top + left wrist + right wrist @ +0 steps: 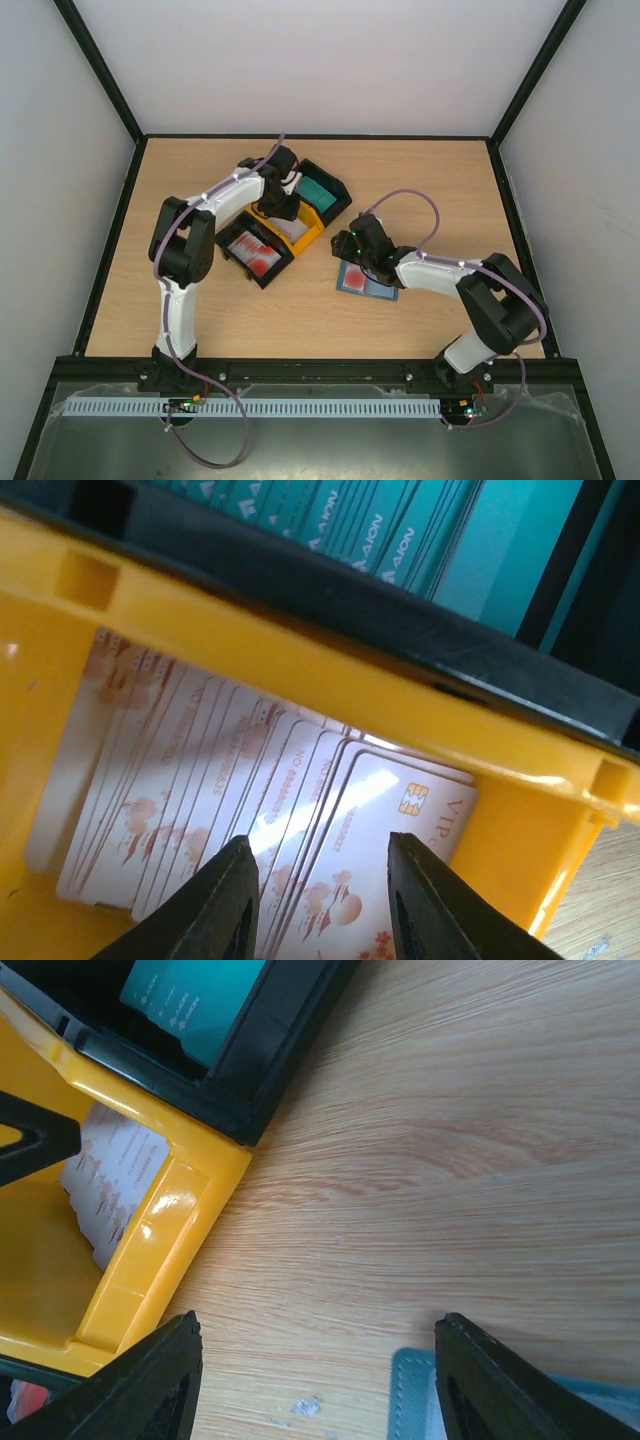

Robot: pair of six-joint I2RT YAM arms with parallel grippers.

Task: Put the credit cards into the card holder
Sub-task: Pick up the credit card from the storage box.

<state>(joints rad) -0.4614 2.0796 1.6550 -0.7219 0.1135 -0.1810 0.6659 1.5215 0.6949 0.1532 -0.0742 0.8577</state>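
Note:
Several white credit cards with red printing (300, 810) stand fanned in a yellow tray (200, 620). My left gripper (320, 885) is open just above them, its fingers either side of the front cards and touching nothing. In the top view my left gripper (284, 200) is over the yellow tray (300, 232). The slate-blue card holder (346, 278) lies flat on the table with a pink-red card (372, 285) on it. My right gripper (348, 252) hovers open and empty beside the holder's upper left edge. In the right wrist view only the holder's corner (410, 1395) shows by my right gripper (320, 1365).
A black tray of teal cards (322, 190) stands behind the yellow tray, and a black tray of red cards (255, 252) in front of it. The yellow tray's wall (150, 1250) lies left of my right gripper. Black frame rails border the table.

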